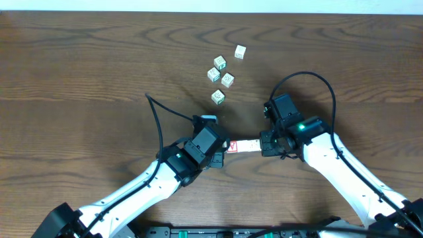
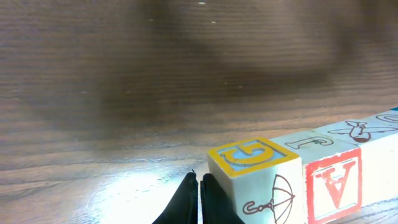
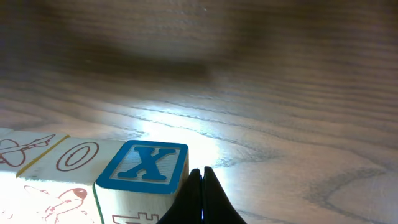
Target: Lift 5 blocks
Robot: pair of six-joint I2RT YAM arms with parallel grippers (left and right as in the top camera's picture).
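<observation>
Two white arms reach in from the near edge of a dark wood table (image 1: 79, 66), their black cables (image 1: 158, 122) looping up beside them. From above, the black gripper bodies cover both ends of the row of blocks (image 1: 242, 145) held between them. Farther back, well apart from the arms, five loose cubes (image 1: 227, 80) are scattered.

The left gripper (image 1: 225, 147) has its fingers (image 2: 186, 196) together, set against the outer face of the G block (image 2: 255, 157), which bears an umbrella on its side. Next along is the A block (image 2: 333, 183), red-faced, and the row runs on to the right.

The right gripper (image 1: 261, 144) also has its fingers (image 3: 214, 196) together, touching the outer face of the blue X block (image 3: 146, 165). Beyond that comes the O block (image 3: 78, 155).

The five blocks sit end to end in one line, with a closed gripper at each end. The row hangs clear of the table.
</observation>
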